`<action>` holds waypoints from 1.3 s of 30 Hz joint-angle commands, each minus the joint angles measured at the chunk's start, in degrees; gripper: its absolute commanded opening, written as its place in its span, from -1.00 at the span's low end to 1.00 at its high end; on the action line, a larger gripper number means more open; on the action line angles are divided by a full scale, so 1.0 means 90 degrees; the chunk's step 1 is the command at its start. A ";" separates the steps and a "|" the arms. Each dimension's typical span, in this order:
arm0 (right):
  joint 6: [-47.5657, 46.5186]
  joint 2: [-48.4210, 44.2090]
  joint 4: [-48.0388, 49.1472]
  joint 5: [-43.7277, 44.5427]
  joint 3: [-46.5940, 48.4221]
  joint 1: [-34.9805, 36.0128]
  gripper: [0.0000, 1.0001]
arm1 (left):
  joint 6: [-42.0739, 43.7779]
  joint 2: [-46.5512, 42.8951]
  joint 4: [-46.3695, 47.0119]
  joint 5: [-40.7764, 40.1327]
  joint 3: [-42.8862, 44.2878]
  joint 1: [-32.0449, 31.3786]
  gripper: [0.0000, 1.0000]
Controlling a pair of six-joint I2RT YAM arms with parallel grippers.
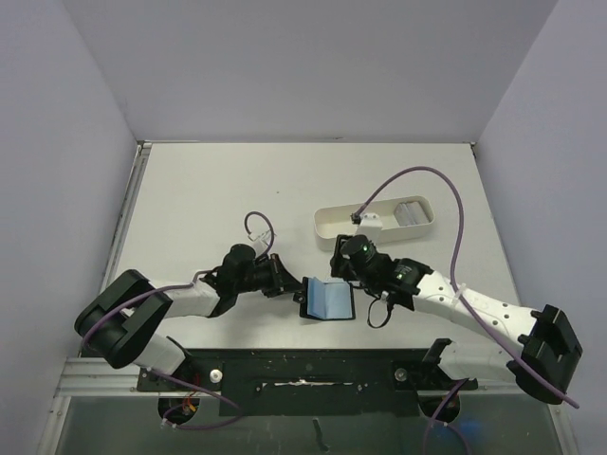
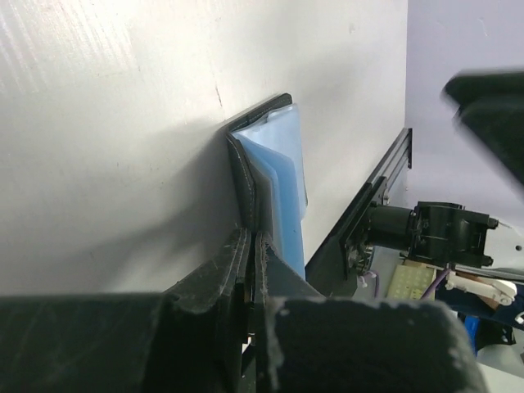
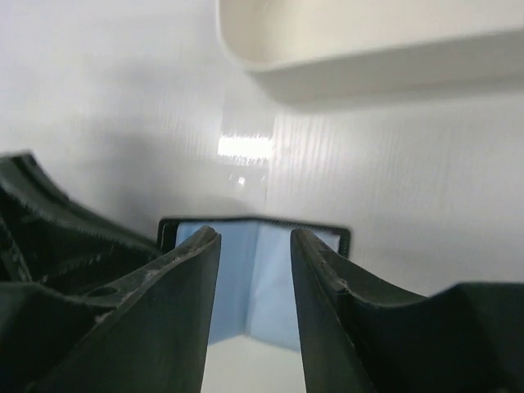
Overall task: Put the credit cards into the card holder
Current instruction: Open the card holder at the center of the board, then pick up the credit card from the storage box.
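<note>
My left gripper (image 2: 250, 246) pinches the black flap of the card holder (image 1: 329, 299) so it lies open; my right gripper (image 3: 254, 241) hangs over its pockets, jaws apart, seemingly empty

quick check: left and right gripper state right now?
Left gripper: closed, clamped on the edge of the card holder.
Right gripper: open, holding nothing.
</note>
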 commanded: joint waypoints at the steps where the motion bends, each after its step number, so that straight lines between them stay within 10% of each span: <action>1: -0.1257 -0.0122 -0.0347 0.0337 0.0809 -0.1053 -0.16 | 0.0292 -0.0435 -0.0329 -0.0183 0.0126 0.0001 -1.00; 14: -0.3524 0.1532 -0.0580 0.0607 0.2159 -0.3652 0.02 | 0.0412 -0.0560 -0.0574 -0.0055 0.0157 0.0039 -1.00; 39: -0.4604 0.3923 -0.0211 0.0638 0.3279 -0.4385 0.08 | 0.0286 -0.0813 -0.0443 0.0009 -0.0026 0.0057 -1.00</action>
